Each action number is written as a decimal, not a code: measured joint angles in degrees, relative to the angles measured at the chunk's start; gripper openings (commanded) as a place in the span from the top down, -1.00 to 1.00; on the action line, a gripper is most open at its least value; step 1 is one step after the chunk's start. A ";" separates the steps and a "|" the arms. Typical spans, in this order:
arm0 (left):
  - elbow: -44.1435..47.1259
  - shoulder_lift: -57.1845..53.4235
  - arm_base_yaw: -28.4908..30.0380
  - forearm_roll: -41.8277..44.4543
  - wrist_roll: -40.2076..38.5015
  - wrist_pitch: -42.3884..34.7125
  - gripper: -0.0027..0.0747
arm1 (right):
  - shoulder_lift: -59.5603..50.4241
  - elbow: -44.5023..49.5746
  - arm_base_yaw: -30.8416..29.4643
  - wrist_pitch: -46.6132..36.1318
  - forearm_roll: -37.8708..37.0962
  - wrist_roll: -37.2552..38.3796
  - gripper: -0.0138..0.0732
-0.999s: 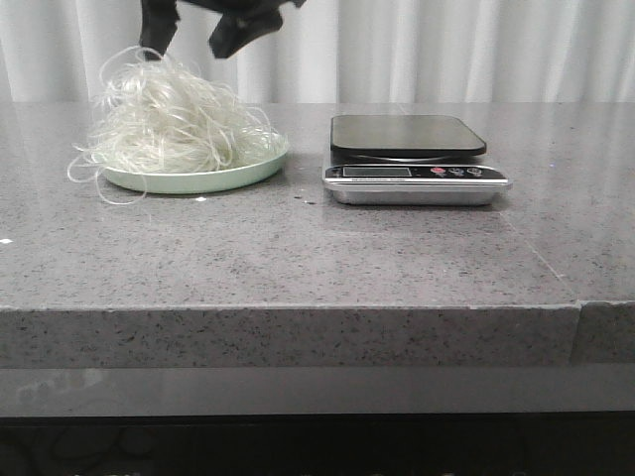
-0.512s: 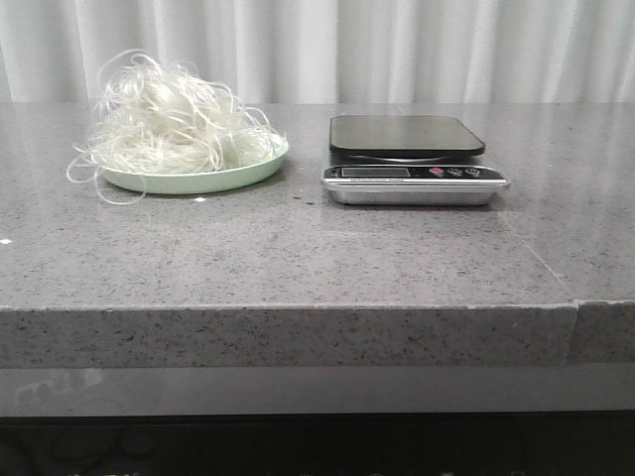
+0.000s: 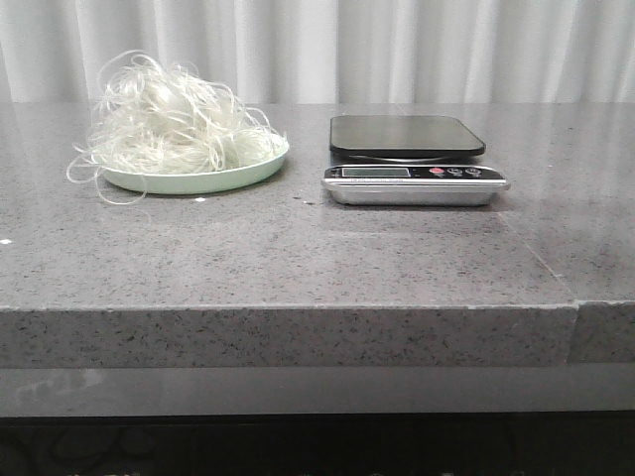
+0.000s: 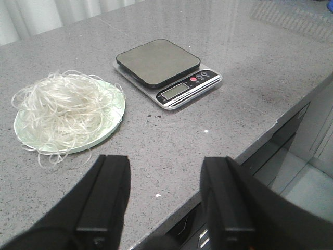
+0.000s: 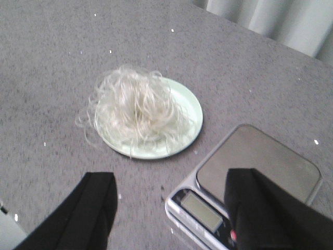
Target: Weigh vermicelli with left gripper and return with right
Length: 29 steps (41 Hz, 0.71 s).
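Observation:
The vermicelli lies as a fluffy whitish mound on the pale green plate at the table's left; it also shows as vermicelli and vermicelli in the wrist views. To its right stands the kitchen scale with a bare black platform. Neither gripper appears in the front view. My left gripper is open and holds nothing, high above the table's near edge. My right gripper is open too, with nothing in it, hovering well above the scale and plate.
A few loose strands trail off the plate's left rim onto the grey stone table. The table's front edge drops to dark cabinet fronts. White curtains hang behind.
A black gripper that hung above the vermicelli one second ago has risen out of the front view. The vermicelli stays on the plate.

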 measured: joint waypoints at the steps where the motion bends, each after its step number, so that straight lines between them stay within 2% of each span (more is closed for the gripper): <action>1: 0.00 0.00 0.00 0.00 0.00 0.00 -0.07 | -1.65 1.22 0.00 0.00 -0.32 0.00 -0.57; 17: 0.00 0.00 0.00 0.00 0.00 0.00 -0.07 | -24.66 21.03 0.00 0.38 -2.92 0.00 -0.57; 29: 0.00 0.00 0.00 0.00 0.00 0.00 -0.07 | -35.76 28.47 0.00 3.10 -2.92 0.00 -0.57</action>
